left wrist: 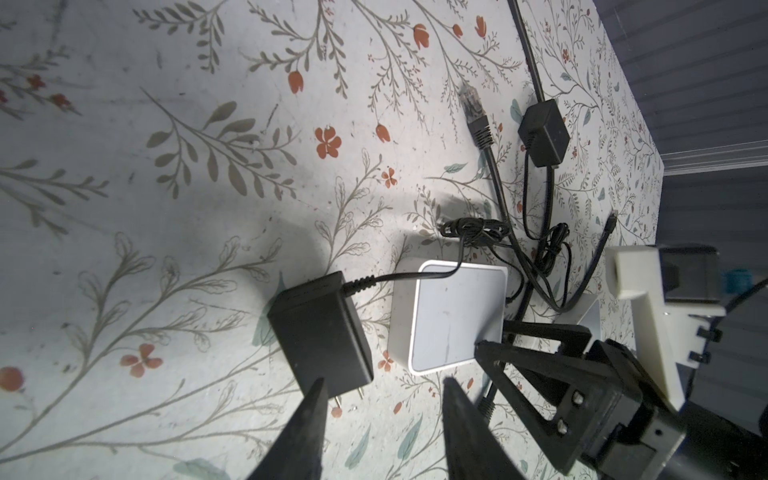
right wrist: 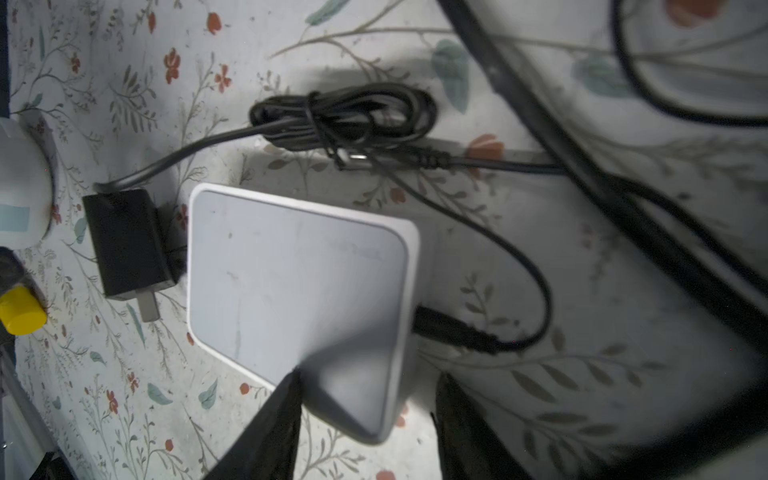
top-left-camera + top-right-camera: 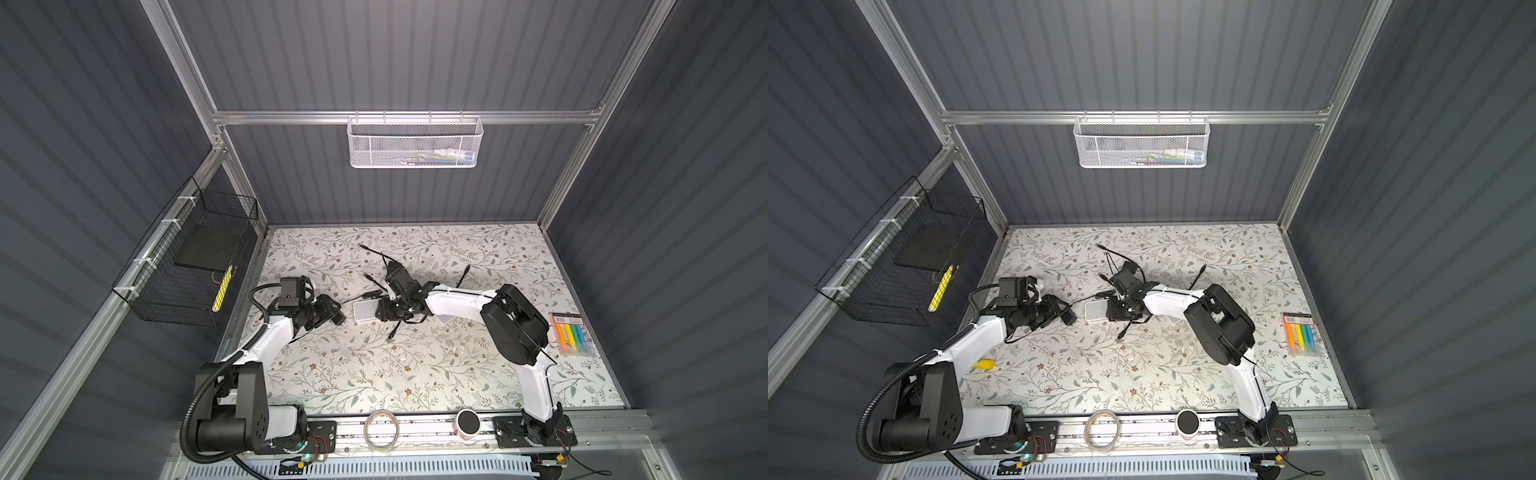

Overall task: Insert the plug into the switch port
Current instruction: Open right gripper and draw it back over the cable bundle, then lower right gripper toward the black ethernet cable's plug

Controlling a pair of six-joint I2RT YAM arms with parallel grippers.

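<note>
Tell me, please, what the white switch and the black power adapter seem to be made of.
The switch looks like moulded plastic: white sides, smooth pale-grey satin top, rounded corners, faint scuffs. The power adapter seems matte black plastic, with dull metal prongs.

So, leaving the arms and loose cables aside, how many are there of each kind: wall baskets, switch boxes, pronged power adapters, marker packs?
Wall baskets: 2 (white metal mesh basket, black wire basket)
White rectangular plastic switch box: 1
Black blocky pronged power adapter: 1
Clear pack of coloured markers: 1
Total: 5
</note>
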